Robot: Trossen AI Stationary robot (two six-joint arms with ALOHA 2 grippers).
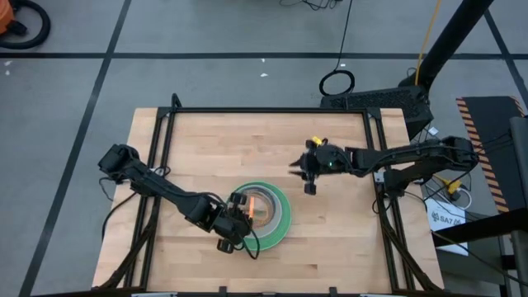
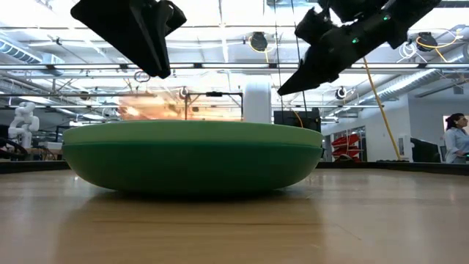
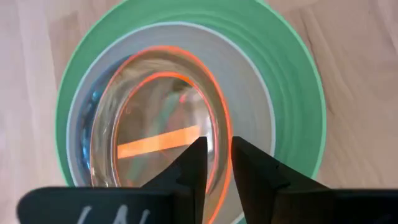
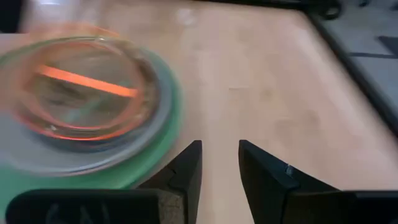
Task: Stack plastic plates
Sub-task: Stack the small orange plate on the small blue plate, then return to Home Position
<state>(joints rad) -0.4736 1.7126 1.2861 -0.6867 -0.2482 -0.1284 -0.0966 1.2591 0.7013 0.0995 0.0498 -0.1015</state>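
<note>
high view: a stack of plastic plates [image 1: 266, 216] sits on the counter [image 1: 247, 140] toward the near edge, roughly midway between the side edges. the large green plate [image 1: 283, 216] is at the bottom, a pale plate inside it and a small orange plate [image 1: 245, 204] on top. the left pincer [image 1: 239, 239] is over the stack's near-left rim. the right pincer [image 1: 308, 175] hangs above bare counter just beyond the stack's far-right rim, not touching it.

low view: shows what the overhead does not. both pincers are clear above the green plate [image 2: 192, 155], and the orange plate [image 2: 157, 107] appears as a blurred smear over the stack's left part. a person [image 2: 456, 137] stands at the far right of the room.

left wrist view: the left pincer [image 3: 215, 163] has its fingers [image 3: 194, 167] nearly together with a narrow gap, the orange plate's [image 3: 158, 134] rim running between them; whether they actually press on it cannot be told. the green plate [image 3: 298, 81] rings the pale one.

right wrist view: the right pincer [image 4: 219, 163] is parted and holds nothing, with the blurred orange plate [image 4: 84, 87] on the stack off to one side.
</note>
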